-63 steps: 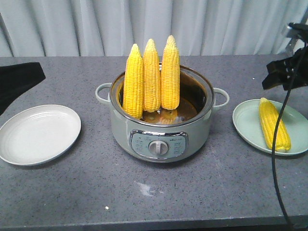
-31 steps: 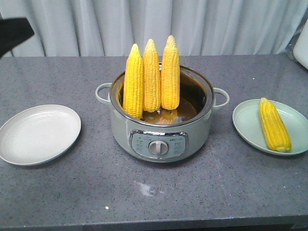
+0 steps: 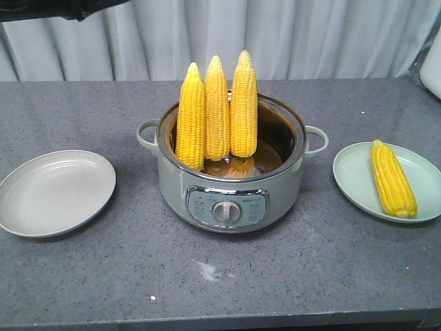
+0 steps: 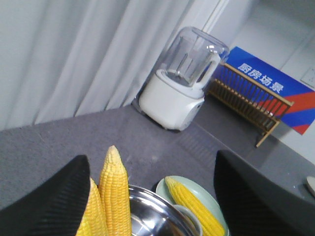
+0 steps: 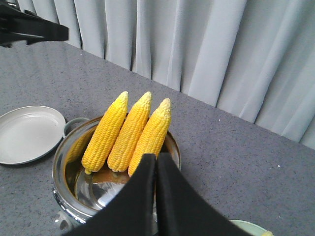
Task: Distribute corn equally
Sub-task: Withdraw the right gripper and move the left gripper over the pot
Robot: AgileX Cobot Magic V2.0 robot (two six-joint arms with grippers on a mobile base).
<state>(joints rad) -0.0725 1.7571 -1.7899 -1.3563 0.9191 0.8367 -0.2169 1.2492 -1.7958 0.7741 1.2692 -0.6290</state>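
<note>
Left pincer (image 4: 151, 164) agape above corn (image 4: 114, 196)

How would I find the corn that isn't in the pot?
Find the big pot in the middle, holding three upright cobs. Beside it, at the picture's right, sits a pale green plate. The corn there lies flat, all alone.

Grey speckled table (image 3: 83, 289) under even light, with soft shadows. Pale grey pleated curtain (image 3: 331, 38) hangs along the far edge. Far right on the table: blender (image 4: 179, 81), white base, clear jar. Beyond it, wooden rack (image 4: 246, 101) before a blue-and-red banner (image 4: 290, 96).
</note>
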